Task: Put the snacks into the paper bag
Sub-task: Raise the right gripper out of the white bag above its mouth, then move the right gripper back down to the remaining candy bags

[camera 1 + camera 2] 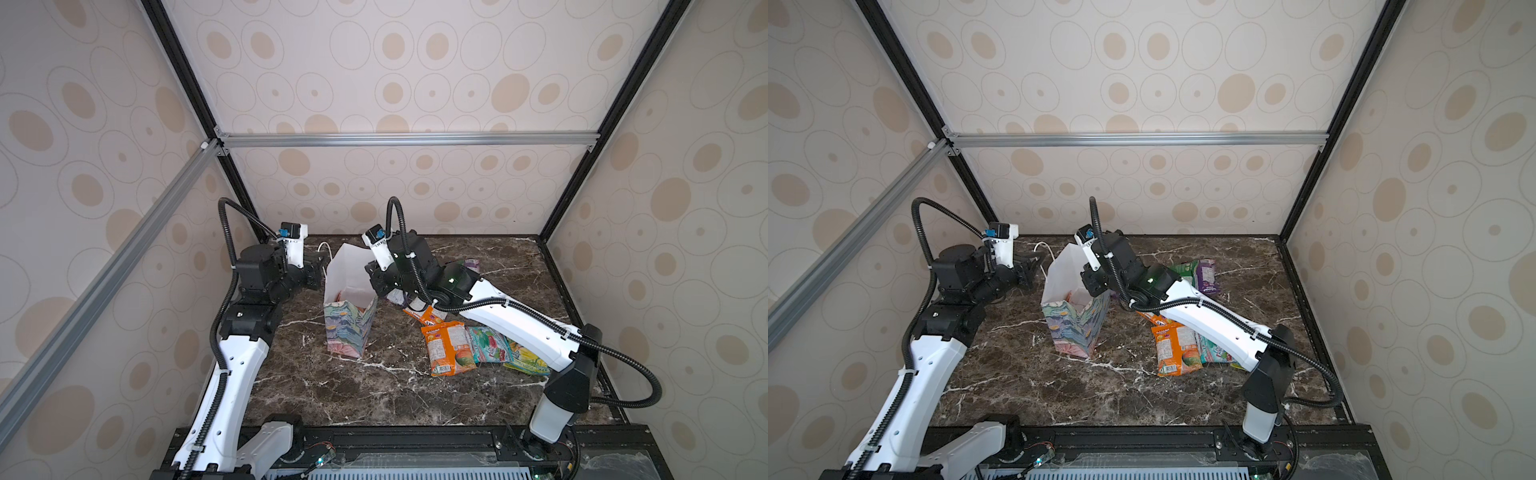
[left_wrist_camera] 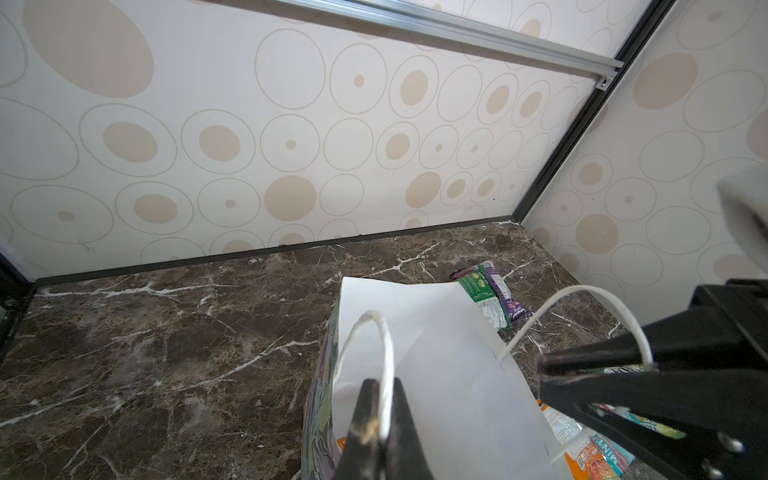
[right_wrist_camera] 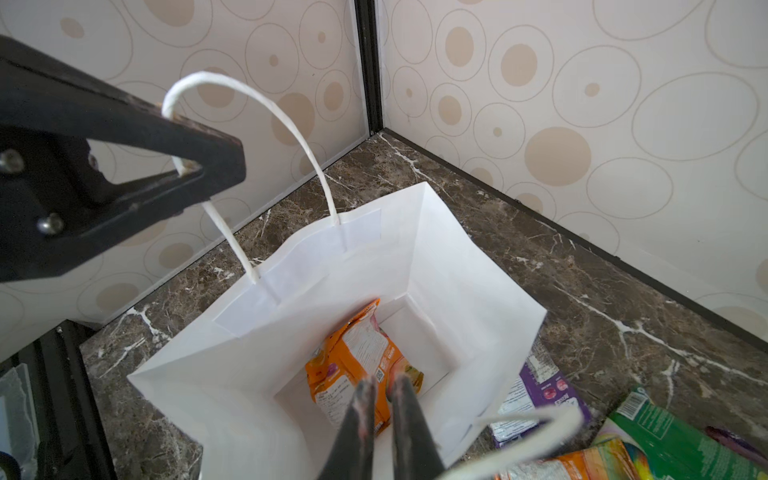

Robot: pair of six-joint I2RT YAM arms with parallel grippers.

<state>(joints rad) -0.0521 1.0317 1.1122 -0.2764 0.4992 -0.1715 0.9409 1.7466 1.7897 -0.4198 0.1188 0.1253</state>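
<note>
Checking in from the remote station. The paper bag [image 1: 348,328] stands open on the counter [image 1: 374,395], a bit left of middle. My left hand [image 2: 382,390] is clamped on the cord handle [image 3: 257,95] on the bag's left side, with the cord pinched right between the fingers. My right hand [image 3: 384,384] hangs over the bag's mouth, fingers pinched nearly together with only a sliver between them and the bag's other handle running through it.

One orange packet [image 3: 353,357] lies at the bottom of the bag. The rest of the snacks are on the counter to the bag's right. A second orange packet [image 1: 446,349], a teal packet [image 1: 490,345] and a yellow-green packet [image 1: 525,359] lie side by side, partly under my right arm. A green packet [image 1: 1185,268] and a purple packet [image 1: 1206,276] lie further back.
</note>
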